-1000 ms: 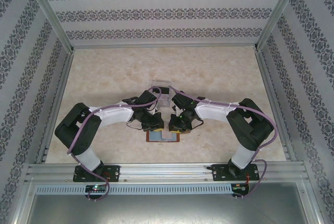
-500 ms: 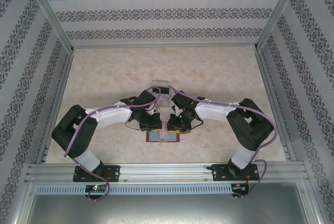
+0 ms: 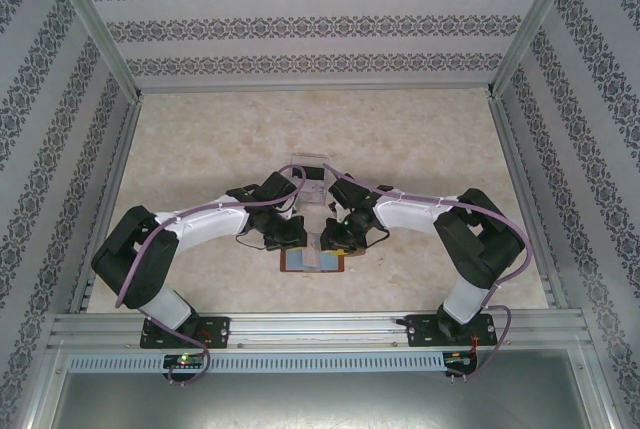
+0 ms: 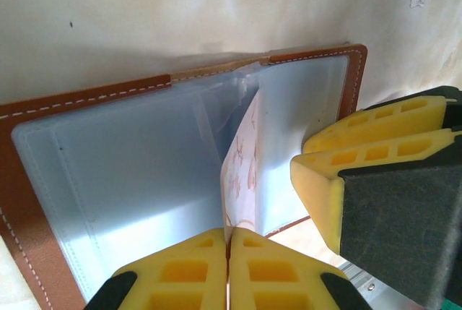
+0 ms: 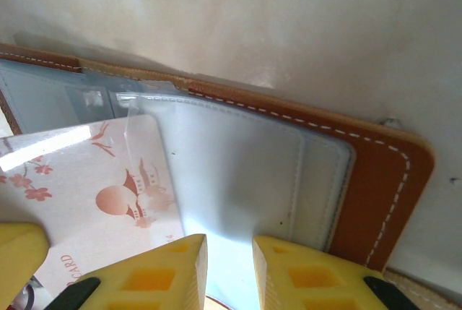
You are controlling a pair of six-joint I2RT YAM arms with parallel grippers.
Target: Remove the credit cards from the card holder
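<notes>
The card holder (image 3: 292, 264) lies open near the table's front edge, its brown leather framing grey-blue pockets (image 4: 108, 158). A pale credit card (image 4: 242, 169) with pinkish marks stands partly out of a middle pocket, and my left gripper (image 4: 229, 236) is shut on its near edge. The same card (image 5: 79, 187) shows in the right wrist view, left of my right gripper (image 5: 229, 248). That gripper's jaws stand slightly apart over the right-hand pocket page (image 5: 238, 173) with nothing between them. From above, the left gripper (image 3: 297, 241) and right gripper (image 3: 335, 242) meet over the holder.
A clear plastic box (image 3: 310, 169) stands just behind the two grippers. The right gripper's yellow fingers (image 4: 375, 151) crowd the holder's right edge in the left wrist view. Aluminium frame rails (image 3: 320, 327) run along the front, and patterned walls enclose the table.
The left arm's elbow has swung out to the left and lower in the top view, and its wrist has shifted slightly. The right arm has stayed in place over the holder.
</notes>
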